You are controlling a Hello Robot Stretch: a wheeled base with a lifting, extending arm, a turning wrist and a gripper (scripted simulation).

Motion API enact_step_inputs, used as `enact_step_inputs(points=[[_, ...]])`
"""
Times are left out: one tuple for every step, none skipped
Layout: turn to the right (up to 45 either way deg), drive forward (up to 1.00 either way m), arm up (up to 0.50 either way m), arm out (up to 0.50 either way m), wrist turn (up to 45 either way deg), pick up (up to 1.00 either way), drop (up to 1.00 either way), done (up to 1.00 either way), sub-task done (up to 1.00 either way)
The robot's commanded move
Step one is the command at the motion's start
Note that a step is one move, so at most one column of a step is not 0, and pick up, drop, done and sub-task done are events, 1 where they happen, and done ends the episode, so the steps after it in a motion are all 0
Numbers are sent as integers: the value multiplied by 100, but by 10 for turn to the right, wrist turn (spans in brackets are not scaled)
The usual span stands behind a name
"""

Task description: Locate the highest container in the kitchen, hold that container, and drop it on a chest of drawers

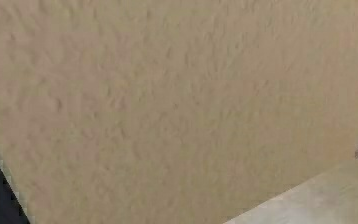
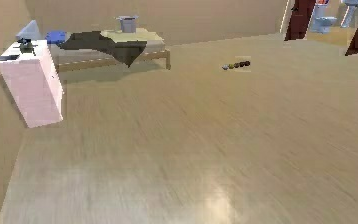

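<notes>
Forward view: a tan, rough-textured wall (image 1: 167, 100) stands close ahead, with a sliver of pale floor (image 1: 332, 195) at the lower right.

Arm side view: a wide wooden floor (image 2: 187, 150) stretches out to the side. At the far left stands a pale pink cabinet (image 2: 32, 85) with small dark items on top. Beyond it is a low bed (image 2: 152, 45) draped with a dark blanket (image 2: 112, 45), and on it sits a small grey bucket-like pot (image 2: 127, 22). A few small dark objects (image 2: 237, 66) lie on the floor near the middle. At the far right, a doorway (image 2: 327, 20) with dark red frames opens onto another room.

The step in hand appears to be the search. This looks like a bedroom rather than a kitchen, so where the highest kitchen container is cannot be told from here. The next move likely calls for turning away from the wall and driving toward the doorway. The pink cabinet may later serve as the chest of drawers.

Whether the gripper's jaws are released or clenched cannot be told.
</notes>
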Motion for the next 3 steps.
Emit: enact_step_inputs(points=[[180, 0, 0, 0, 0, 0, 0, 0, 0], [0, 20, 0, 0, 0, 0, 0, 0, 0], [-450, 0, 0, 0, 0, 0, 0, 0, 0]])
